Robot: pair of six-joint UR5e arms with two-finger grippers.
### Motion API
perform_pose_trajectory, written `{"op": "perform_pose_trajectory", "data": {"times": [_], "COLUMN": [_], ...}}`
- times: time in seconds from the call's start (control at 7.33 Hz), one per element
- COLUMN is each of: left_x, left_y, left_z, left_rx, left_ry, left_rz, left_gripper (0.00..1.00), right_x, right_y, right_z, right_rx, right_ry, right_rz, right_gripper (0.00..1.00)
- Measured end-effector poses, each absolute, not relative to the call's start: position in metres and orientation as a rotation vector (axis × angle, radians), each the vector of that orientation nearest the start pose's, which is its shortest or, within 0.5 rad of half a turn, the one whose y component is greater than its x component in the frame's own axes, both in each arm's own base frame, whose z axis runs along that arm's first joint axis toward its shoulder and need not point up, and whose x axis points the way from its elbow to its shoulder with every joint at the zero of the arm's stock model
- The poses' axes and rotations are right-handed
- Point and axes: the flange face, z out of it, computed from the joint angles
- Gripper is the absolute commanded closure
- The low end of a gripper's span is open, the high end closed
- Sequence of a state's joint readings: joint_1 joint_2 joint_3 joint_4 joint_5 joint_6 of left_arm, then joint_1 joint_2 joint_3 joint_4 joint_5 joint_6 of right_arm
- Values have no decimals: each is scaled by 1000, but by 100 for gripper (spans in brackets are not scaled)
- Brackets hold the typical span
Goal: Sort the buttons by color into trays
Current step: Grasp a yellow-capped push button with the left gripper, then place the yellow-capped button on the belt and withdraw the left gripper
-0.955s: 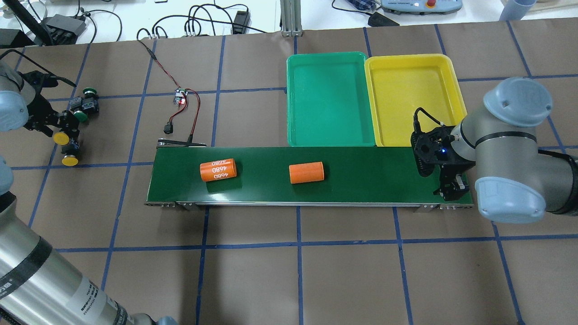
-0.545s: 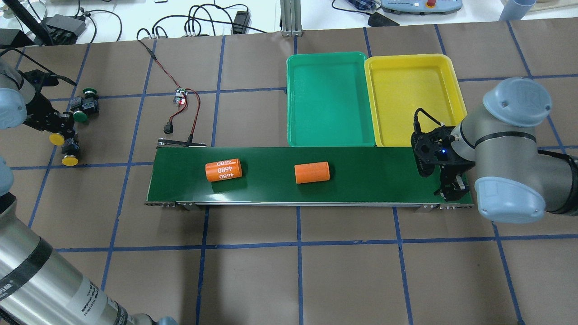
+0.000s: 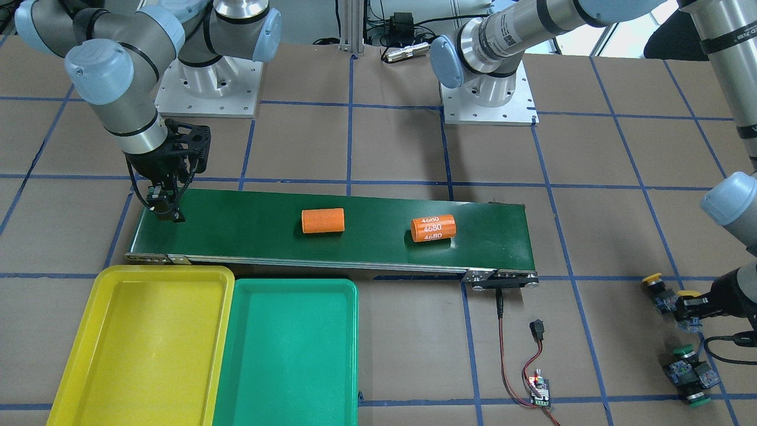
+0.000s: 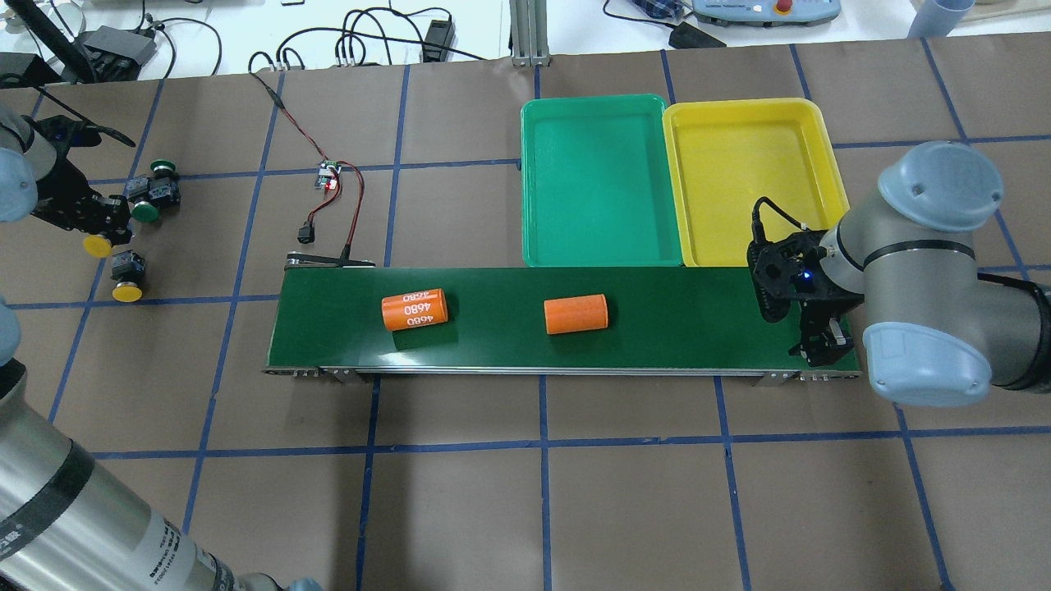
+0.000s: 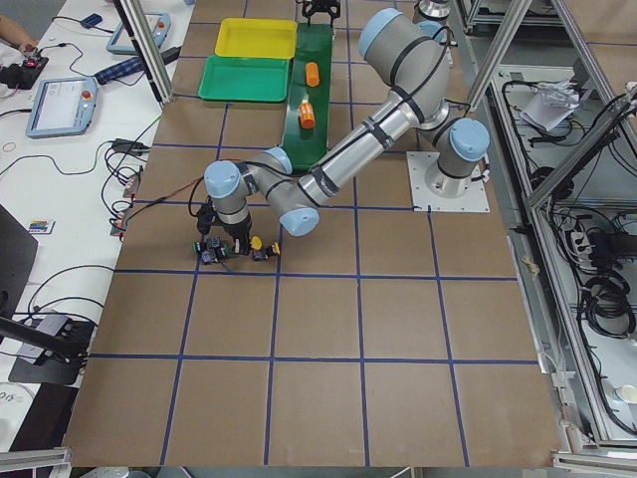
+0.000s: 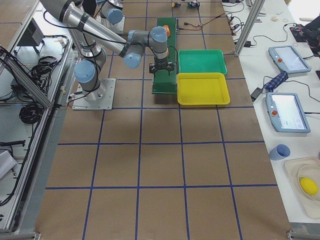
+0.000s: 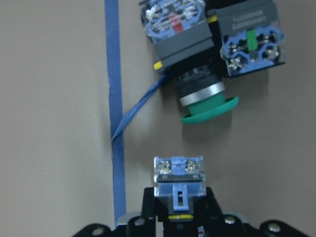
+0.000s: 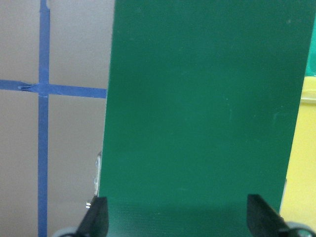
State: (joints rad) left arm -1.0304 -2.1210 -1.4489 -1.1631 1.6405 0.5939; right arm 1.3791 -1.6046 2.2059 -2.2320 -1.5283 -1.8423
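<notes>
My left gripper (image 4: 92,223) is shut on a yellow button (image 4: 97,245) and holds it at the table's far left. Its grey-blue contact block (image 7: 178,178) shows between the fingers in the left wrist view. A second yellow button (image 4: 126,280) lies on the table just beside it. Two green buttons (image 4: 146,210) (image 4: 164,171) lie close behind; one green button (image 7: 209,105) shows in the left wrist view. The green tray (image 4: 603,180) and the yellow tray (image 4: 751,176) stand side by side behind the belt. My right gripper (image 4: 821,345) is open and empty over the belt's right end.
A long dark-green conveyor belt (image 4: 493,345) crosses the middle and carries an orange cylinder printed "4680" (image 4: 415,309) and a plain orange cylinder (image 4: 575,314). A small circuit board with red and black wires (image 4: 330,176) lies behind the belt's left end.
My left gripper has closed on the yellow button and lifted it a little. Both orange cylinders have moved right along the belt. The right arm has not moved.
</notes>
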Motion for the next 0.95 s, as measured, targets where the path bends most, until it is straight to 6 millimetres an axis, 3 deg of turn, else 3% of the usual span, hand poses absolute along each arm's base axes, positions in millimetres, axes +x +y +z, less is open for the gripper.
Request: {"op": "perform_pose_trajectory", "data": {"times": [0.27, 0.41, 0.68, 0.82, 0.95], "left_x": [153, 105, 19, -8, -28], "left_y": [-637, -627, -594, -572, -550], "left_z": [310, 319, 319, 316, 310], "left_rx": [275, 455, 729, 712, 583], "left_ry": [3097, 3096, 3066, 3080, 3130], "left_rz": [155, 215, 306, 326, 325], "left_gripper": [100, 100, 100, 100, 100], "right_x": [56, 56, 56, 56, 56], "right_y": [-433, -433, -433, -433, -433], "right_z": [272, 272, 272, 272, 272], "right_rx": [-2329, -2329, -2329, -2329, -2329], "right_ry": [2148, 2148, 2148, 2148, 2147], "right_rz": [-107, -108, -108, -108, -107], "right_gripper": [0, 0, 0, 0, 0]}}
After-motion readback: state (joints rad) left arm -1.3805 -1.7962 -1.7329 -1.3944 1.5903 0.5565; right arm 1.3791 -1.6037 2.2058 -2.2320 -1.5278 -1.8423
